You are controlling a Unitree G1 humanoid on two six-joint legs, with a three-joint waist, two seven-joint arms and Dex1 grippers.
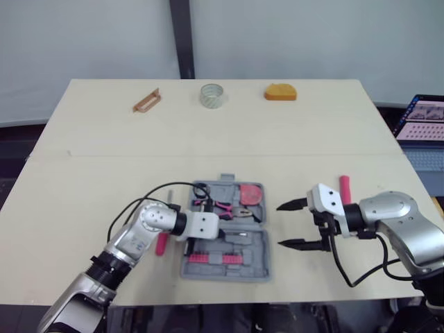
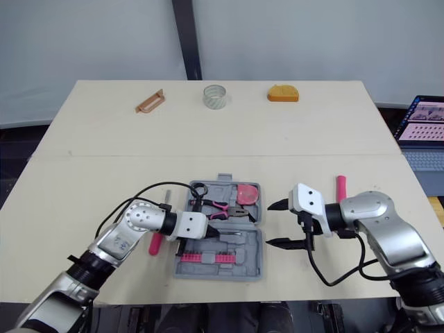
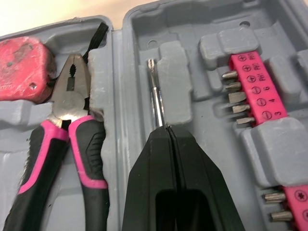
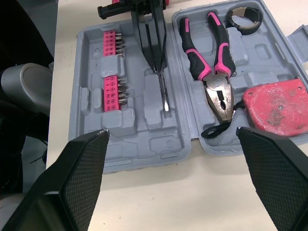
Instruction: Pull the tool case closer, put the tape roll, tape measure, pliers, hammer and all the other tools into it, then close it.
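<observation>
- Right now the left tool (image 3: 166,132) has its fingers pressed together on a slim metal shaft (image 3: 155,91), seemingly a screwdriver, whose tip lies along a moulded groove in the near half of the tool case (image 4: 144,142)
- Just beside that groove sit two pink bit strips (image 4: 113,72); in the far half lie the pliers (image 4: 211,57), with the red tape measure (image 4: 274,107) next to their nose and a black ring (image 4: 244,17), perhaps a tape roll, by their handles
- The right tool (image 1: 280,225) hovers with its fingers wide apart just off the case's right edge, holding nothing
- Judged from this, the step in hand is seating the shaft in its slot; the case is open and already close to the robot
- Next the left tool should press the shaft home, let go and lift clear without catching the pliers
- Several things wait on the table (image 1: 97,173): a pink-handled item (image 1: 161,244) left of the case, a pink item (image 1: 344,189) to its right, and along the far edge a clear tape roll (image 1: 214,96), an orange object (image 1: 280,91) and a brown piece (image 1: 146,100)
- The far ones call for a long reach, and closing the lid comes last
</observation>
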